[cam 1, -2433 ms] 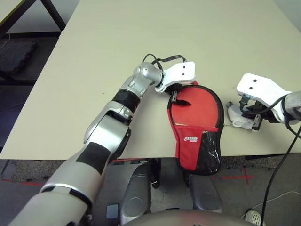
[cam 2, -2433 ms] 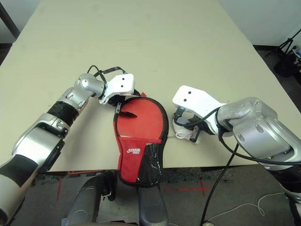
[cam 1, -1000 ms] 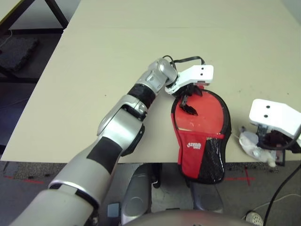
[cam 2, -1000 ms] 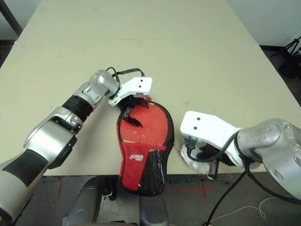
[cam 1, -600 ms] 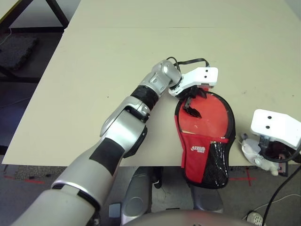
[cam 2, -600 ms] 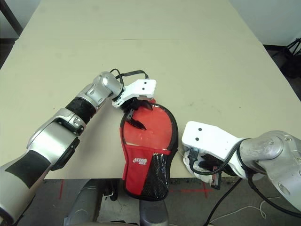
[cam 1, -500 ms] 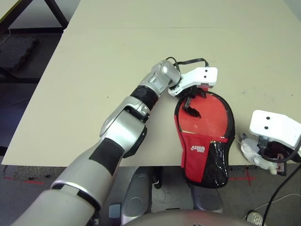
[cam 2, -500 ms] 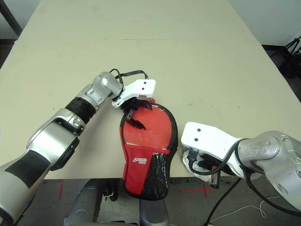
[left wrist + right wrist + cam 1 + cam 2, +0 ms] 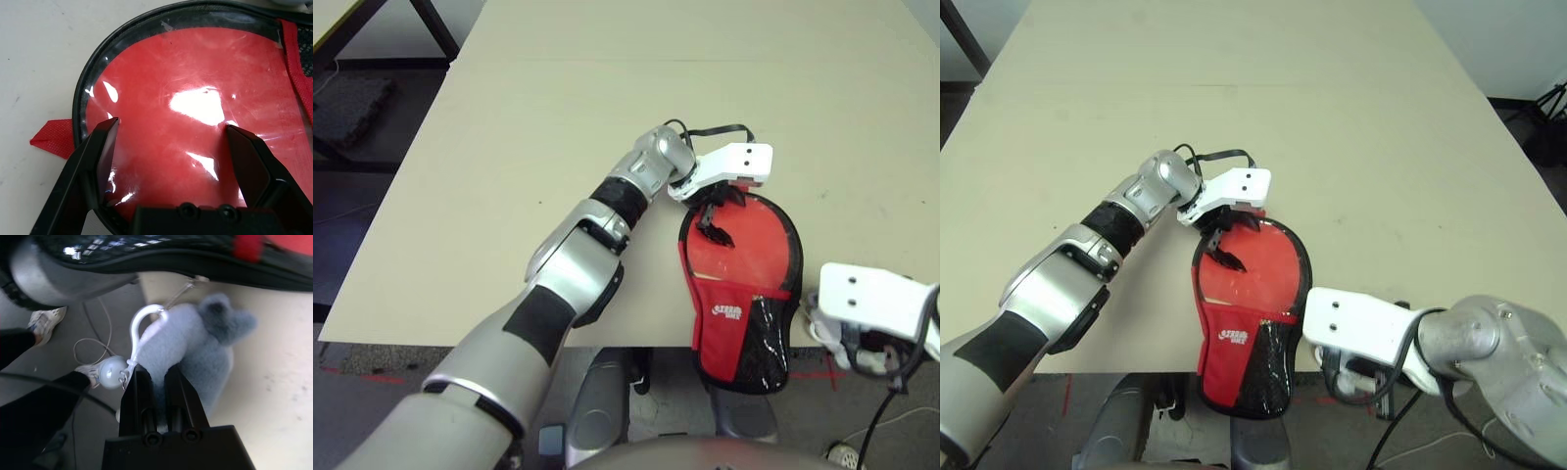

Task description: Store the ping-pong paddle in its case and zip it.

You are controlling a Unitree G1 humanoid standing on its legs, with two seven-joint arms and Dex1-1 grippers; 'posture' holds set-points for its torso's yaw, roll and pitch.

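Red case (image 9: 741, 284) flat at table's (image 9: 558, 117) near edge, handle end overhanging, ping-pong paddle (image 9: 195, 117) inside under clear film. Left gripper (image 9: 713, 217) spread wide over round end. Right gripper (image 9: 156, 382) clenched on grey plush charm (image 9: 200, 347) beside case.

Beige table (image 9: 558, 117), near edge at bottom. Red case (image 9: 741, 284) lies on it, round end away from robot, narrow mesh-pocket end overhanging near edge; white logo on red band. Left gripper (image 9: 713, 217) over case's round end, black fingers spread. Right arm's white wrist housing (image 9: 871, 302) low at right, past table edge.
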